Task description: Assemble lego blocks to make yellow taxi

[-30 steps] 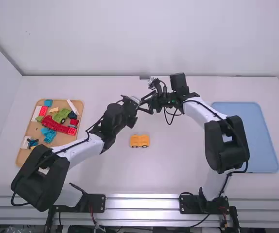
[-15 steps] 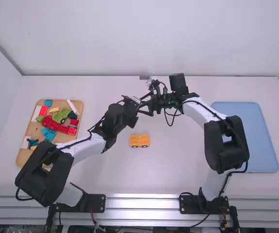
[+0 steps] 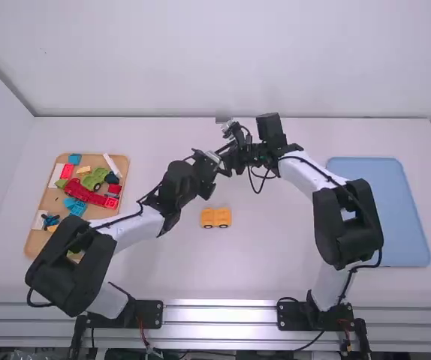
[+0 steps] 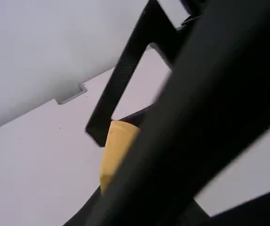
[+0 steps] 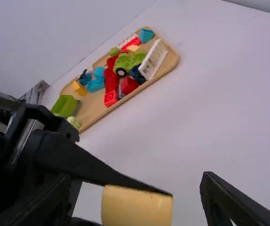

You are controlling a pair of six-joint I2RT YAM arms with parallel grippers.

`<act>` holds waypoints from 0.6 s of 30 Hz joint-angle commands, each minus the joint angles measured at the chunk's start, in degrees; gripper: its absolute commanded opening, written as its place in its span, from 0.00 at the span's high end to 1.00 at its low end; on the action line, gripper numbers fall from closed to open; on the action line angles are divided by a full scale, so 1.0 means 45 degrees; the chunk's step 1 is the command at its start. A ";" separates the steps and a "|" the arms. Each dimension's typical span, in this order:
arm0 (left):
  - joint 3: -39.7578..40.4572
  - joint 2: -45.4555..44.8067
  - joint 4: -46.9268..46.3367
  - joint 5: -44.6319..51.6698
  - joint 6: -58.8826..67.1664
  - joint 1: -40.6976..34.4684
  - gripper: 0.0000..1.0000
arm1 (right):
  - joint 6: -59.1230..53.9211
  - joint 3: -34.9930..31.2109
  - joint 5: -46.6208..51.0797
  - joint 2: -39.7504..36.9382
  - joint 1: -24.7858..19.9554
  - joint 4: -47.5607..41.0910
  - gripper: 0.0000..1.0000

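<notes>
A small yellow block (image 5: pixel 137 207) is held up above the table (image 3: pixel 253 262), near the middle of the high view. It is pinched by the jaws of the left gripper (image 3: pixel 217 159). The jaws of the right gripper (image 3: pixel 229 159) are spread apart, with the block between them and a gap seen on one side. Just below the two grippers in the high view, a yellow car bottom with dark wheels (image 3: pixel 215 217) is set upright on the table. At the left of the frame, a wooden tray (image 3: pixel 50 199) is filled with toy bits: a long red piece (image 3: pixel 80 191), a green car (image 3: pixel 95 178), blue blocks (image 3: pixel 76 208) and a white piece (image 3: pixel 113 166) tilted by the edge. At the right, a flat blue tray (image 3: pixel 403 225) is partly covered by the right arm.
</notes>
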 commanded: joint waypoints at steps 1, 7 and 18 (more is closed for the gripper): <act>0.0136 -0.0078 0.0500 0.0301 0.0311 -0.0107 0.98 | -0.0107 0.0092 0.0146 -0.0282 0.0452 -0.0330 0.31; 0.0136 -0.0078 0.0554 -0.0753 0.0126 -0.0097 0.98 | -0.0107 0.0092 0.0267 -0.0282 0.0461 -0.0597 0.56; 0.0136 -0.0078 0.0729 -0.1355 -0.0797 -0.0015 0.01 | -0.0471 0.0107 0.0296 -0.0282 0.0257 -0.0495 0.78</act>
